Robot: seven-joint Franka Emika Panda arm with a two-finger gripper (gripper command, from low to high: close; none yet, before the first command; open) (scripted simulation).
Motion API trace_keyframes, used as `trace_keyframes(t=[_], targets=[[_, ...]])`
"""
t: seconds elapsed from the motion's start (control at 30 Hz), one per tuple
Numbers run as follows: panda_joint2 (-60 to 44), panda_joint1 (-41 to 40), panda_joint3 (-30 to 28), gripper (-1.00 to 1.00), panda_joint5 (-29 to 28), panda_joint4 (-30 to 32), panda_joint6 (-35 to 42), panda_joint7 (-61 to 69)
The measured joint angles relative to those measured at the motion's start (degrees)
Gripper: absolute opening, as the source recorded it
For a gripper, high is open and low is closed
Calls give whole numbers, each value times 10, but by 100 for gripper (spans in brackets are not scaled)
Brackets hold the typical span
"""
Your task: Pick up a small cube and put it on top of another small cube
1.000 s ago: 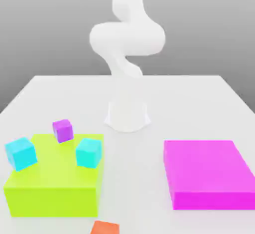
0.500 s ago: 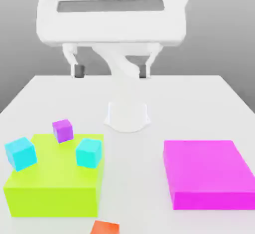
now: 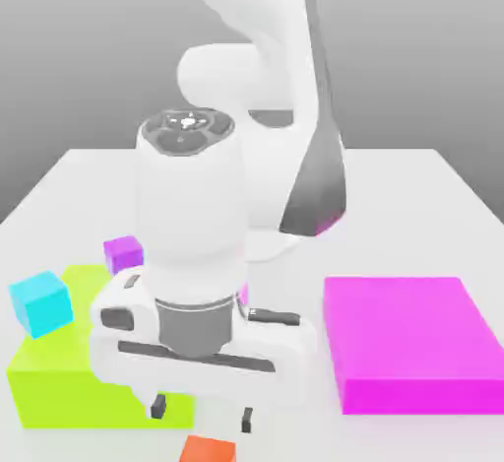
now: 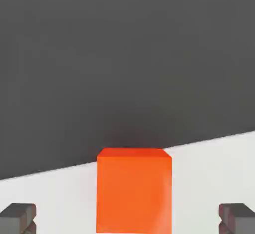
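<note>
The small red-orange cube (image 3: 208,449) lies on the white table at the very front edge of the exterior view, just ahead of the green block. In the hand view the red-orange cube (image 4: 134,190) sits centred between the two dark fingertips (image 4: 19,216). My gripper (image 3: 202,413) hangs low, just above and behind the cube, with its fingers spread wide and nothing between them. One cyan cube (image 3: 41,302) rests at the green block's left corner. A purple cube (image 3: 123,252) stands at that block's far edge. The arm hides the second cyan cube.
A large lime-green block (image 3: 59,381) fills the front left and a flat magenta block (image 3: 409,342) the front right of the exterior view. The arm's white base stands mid-table behind them. The table's near edge (image 4: 209,140) runs close beside the red-orange cube.
The arm has swung down from high above the table to the front edge. The hand now hangs just over the red-orange cube and covers one cyan cube.
</note>
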State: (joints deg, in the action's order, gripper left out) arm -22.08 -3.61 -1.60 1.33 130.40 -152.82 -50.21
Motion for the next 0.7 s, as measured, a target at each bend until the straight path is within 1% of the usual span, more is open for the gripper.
trace_keyframes(t=[0.07,0.1,0.33,0.5,0.7], targets=[[-42,-2,2,0,2,-7,-31,1],[-60,-2,3,-100,3,-11,-46,2],[-64,-3,3,-100,3,-12,-49,2],[25,0,-3,-100,0,10,19,-2],[149,-10,-20,-100,-8,78,74,-21]])
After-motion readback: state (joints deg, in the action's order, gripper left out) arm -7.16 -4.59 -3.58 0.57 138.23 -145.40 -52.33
